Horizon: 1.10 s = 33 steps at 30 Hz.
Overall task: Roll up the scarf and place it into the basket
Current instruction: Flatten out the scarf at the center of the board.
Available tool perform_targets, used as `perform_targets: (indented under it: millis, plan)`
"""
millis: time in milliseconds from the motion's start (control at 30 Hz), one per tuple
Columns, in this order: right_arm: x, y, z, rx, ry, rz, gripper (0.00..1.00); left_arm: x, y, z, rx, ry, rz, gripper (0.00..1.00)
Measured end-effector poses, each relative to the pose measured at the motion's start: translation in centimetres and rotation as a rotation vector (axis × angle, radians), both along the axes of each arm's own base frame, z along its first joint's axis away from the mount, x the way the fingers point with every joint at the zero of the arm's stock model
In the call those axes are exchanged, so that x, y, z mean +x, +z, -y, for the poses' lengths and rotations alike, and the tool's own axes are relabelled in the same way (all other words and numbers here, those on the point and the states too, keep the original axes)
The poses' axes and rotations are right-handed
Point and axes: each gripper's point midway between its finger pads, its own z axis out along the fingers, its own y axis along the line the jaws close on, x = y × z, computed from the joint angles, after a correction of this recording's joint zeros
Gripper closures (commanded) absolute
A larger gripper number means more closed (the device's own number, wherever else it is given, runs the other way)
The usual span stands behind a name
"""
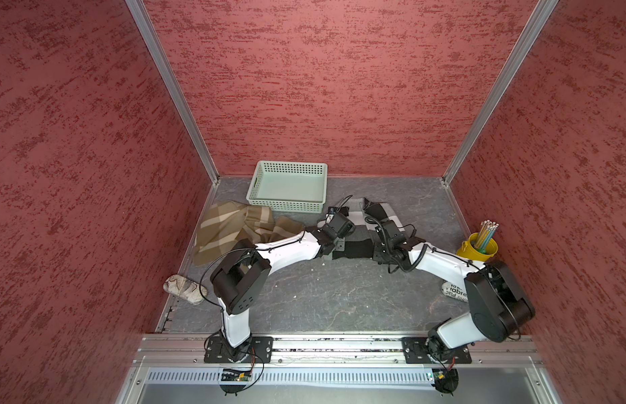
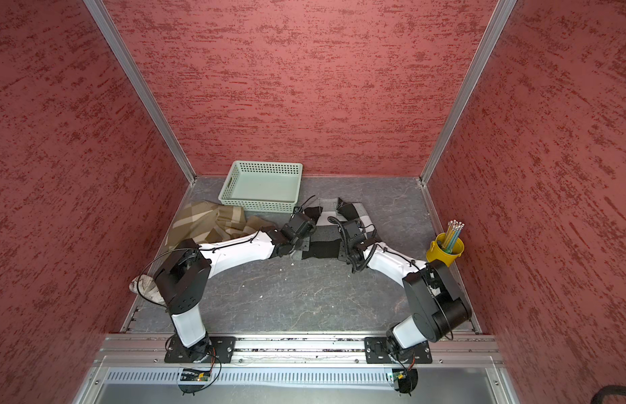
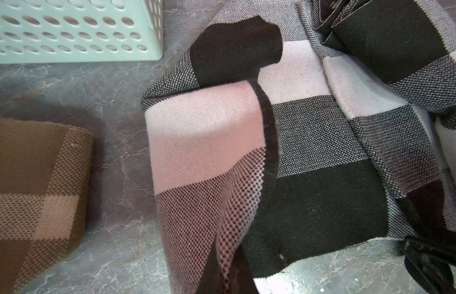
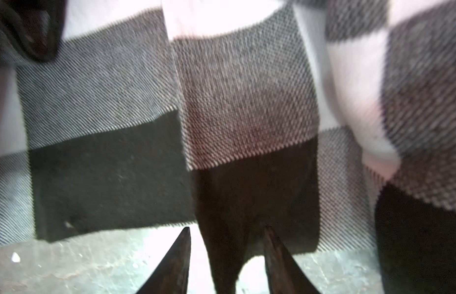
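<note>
I'm holding the left gripper (image 1: 334, 252) clamped on the near hem of the checked scarf (image 1: 353, 249), right gripper (image 4: 227, 227) standing apart around it, and aiming for a level pinch before rolling toward the mint-green basket (image 1: 285, 206) just beyond.

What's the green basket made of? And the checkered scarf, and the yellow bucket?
The basket looks like moulded plastic, smooth and matte: stiff walls with neat rows of holes. The scarf is soft woven or knitted fabric: tiny thread pattern, floppy folds. The bucket looks smooth, perhaps plastic or painted metal; I cannot tell which.
</note>
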Motion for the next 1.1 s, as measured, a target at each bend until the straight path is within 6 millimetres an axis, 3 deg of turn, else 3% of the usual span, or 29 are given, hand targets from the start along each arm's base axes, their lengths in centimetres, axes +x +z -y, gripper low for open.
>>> perform_targets:
  millis: [100,367,500,633,767,1100]
  plan:
    - [0.4,-0.3,0.2,-0.018,-0.010,-0.001,0.53,0.0,0.0,0.0,0.001,0.000,-0.001,1.00]
    - [0.6,-1.2,1.3,-0.076,-0.035,-0.017,0.68,-0.2,-0.5,-0.3,0.011,0.002,-0.009,1.00]
    - [0.7,-0.6,2.2,-0.096,-0.054,-0.004,0.77,-0.3,-0.4,-0.7,0.023,0.011,-0.005,1.00]
    - [1.1,0.8,3.6,-0.103,-0.086,0.030,0.79,-0.7,0.2,-2.2,0.034,0.030,0.004,1.00]
    - [1.4,1.3,4.6,-0.110,-0.109,0.044,1.00,-0.6,1.6,-3.5,0.026,0.056,0.028,1.00]
    - [1.3,2.2,5.6,-0.144,-0.098,0.042,1.00,-1.0,3.4,-6.6,0.029,0.124,0.052,1.00]
